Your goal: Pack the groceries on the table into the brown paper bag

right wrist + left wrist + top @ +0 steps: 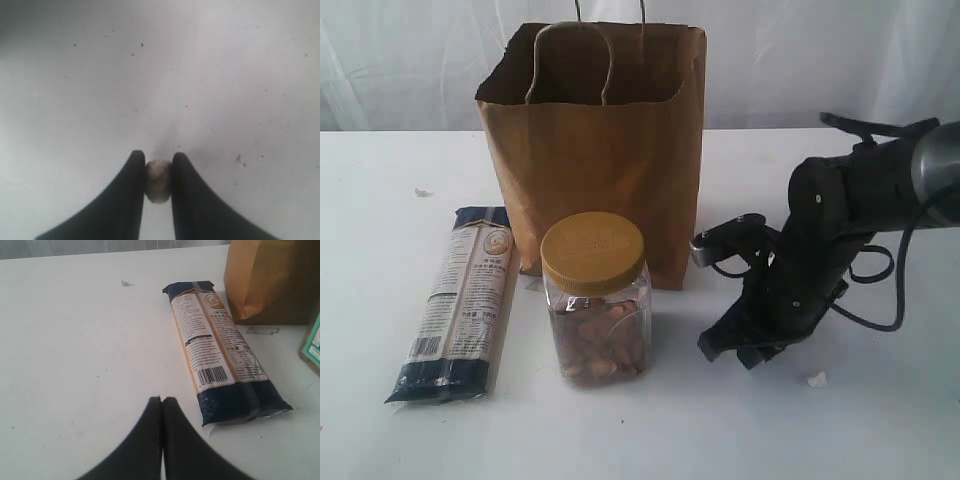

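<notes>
- My right tool is pinched almost shut on a small whitish crumb, low over the tabletop, right of the brown paper bag.
- My left tool is closed and empty.
- The jar stands before the bag, and the pasta packet lies at the bag's front left.

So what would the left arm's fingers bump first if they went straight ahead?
Probably nothing nearby: the fingers point almost level, well above the table, and the pasta packet sits off to one side.
</notes>
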Controlling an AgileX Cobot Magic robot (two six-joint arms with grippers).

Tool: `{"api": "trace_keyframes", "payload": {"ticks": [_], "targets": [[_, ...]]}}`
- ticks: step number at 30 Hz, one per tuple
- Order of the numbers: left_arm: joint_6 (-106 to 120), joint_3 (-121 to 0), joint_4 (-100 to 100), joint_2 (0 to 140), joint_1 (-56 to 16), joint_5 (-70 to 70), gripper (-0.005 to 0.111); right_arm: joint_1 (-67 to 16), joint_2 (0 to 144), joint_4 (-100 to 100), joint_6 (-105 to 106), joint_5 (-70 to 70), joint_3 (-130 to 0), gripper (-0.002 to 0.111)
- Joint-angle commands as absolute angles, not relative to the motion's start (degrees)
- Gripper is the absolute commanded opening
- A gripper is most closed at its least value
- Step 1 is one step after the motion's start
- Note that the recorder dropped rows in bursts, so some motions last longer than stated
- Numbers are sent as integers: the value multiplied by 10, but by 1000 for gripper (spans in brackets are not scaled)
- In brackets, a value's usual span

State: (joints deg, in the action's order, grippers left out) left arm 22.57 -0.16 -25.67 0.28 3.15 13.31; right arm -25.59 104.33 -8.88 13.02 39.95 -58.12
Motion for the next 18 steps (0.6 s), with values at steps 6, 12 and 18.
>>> {"api": "trace_keyframes", "payload": {"ticks": [6,12,18], "targets": [[223,0,-261,0,33,135,0,-253,993,-236,166,502,-635,0],[223,0,-261,0,33,135,0,-265,924,-307,247,528,-627,0],[223,0,-261,0,33,135,0,-307,840,-370,251,489,-525,0]]}}
